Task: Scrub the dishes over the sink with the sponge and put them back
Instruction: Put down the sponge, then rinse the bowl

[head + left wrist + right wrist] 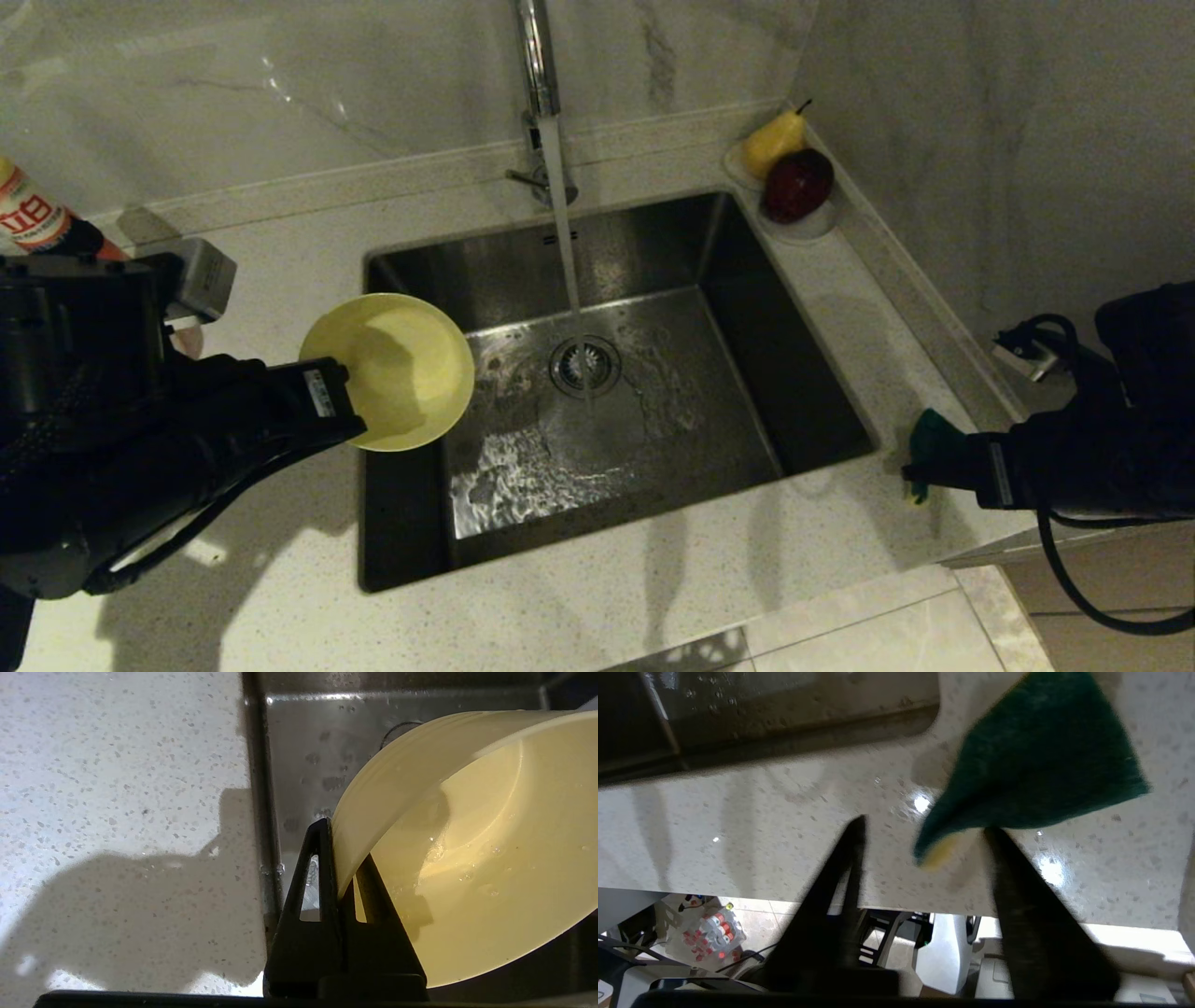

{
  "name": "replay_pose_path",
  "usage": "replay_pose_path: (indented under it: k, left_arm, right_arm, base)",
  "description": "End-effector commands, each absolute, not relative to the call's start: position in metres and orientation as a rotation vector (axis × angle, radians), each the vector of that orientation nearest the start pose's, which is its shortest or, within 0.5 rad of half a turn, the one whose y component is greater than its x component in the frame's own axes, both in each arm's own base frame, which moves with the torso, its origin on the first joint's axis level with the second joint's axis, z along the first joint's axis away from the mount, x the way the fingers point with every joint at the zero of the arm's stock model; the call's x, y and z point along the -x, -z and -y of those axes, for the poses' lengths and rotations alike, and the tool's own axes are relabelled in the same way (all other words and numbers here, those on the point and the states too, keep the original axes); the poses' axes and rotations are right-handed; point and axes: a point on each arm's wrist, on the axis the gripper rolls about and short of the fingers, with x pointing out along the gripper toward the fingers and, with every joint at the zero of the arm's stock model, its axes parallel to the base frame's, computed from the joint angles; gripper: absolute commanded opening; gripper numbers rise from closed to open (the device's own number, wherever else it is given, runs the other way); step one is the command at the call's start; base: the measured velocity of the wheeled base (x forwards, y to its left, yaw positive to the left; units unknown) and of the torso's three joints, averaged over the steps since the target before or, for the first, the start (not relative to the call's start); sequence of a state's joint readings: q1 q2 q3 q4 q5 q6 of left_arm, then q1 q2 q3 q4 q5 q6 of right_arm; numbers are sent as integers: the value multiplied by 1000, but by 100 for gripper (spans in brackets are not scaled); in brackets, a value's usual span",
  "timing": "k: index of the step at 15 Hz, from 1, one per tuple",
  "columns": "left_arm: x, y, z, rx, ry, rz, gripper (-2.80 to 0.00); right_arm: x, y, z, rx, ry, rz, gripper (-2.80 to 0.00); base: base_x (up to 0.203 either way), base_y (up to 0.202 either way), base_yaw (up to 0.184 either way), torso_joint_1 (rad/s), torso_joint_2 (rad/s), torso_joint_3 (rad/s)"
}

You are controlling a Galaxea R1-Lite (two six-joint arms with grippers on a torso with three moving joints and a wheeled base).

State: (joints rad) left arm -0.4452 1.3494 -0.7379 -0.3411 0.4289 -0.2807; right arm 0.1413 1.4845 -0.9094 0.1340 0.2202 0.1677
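Left gripper (343, 858) clamped on yellow bowl (397, 369) rim; right gripper (924, 830) wide, sponge (1041, 760) at fingertip.

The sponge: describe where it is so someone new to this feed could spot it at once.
Start at the steel sink, then move to the counter strip on its right. At that strip's near end, the sponge is at the tip of the right claw. It is a thin pad, dark green with a yellow underside.

Dim light is leaving the head view murky, arm shadows are falling across the table (597, 579), glare is glinting off wet sink (523, 485) steel, and motion blur is smearing the sponge (1041, 760).
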Motion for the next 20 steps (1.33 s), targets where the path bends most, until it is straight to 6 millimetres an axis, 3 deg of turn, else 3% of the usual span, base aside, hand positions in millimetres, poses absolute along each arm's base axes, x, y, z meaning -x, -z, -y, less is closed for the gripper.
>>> replay_pose_path:
  k: [1,4,8,9,15,20]
  left_arm:
    - [-199,-228,83,170,-26,-238,-280]
    - [-199,-228,82,173,-19,-242,-280]
    - [-200,-223,83,204,-10,-262,-280]
    - [-200,-222,83,208,-11,-264,-280]
    - [-196,-219,81,210,-18,-271,-280]
    - [-201,-210,81,231,-39,-308,-280]
  right_arm:
    - [-234,-205,-41,-186,-300,-728,0]
    - [-222,-218,-46,-207,-328,-682,0]
    - [-185,-253,-55,-223,-411,-566,0]
    - [-173,-263,-56,-219,-435,-548,-280]
    - [-105,-325,-46,-195,-463,-394,-280]
    - [-58,-342,-26,-179,-302,-214,-280]
  base:
    - [0,0,0,0,0,0]
    - [0,0,0,0,0,0]
    - [0,0,0,0,0,0]
    - [0,0,0,0,0,0]
    - [0,0,0,0,0,0]
    - [0,0,0,0,0,0]
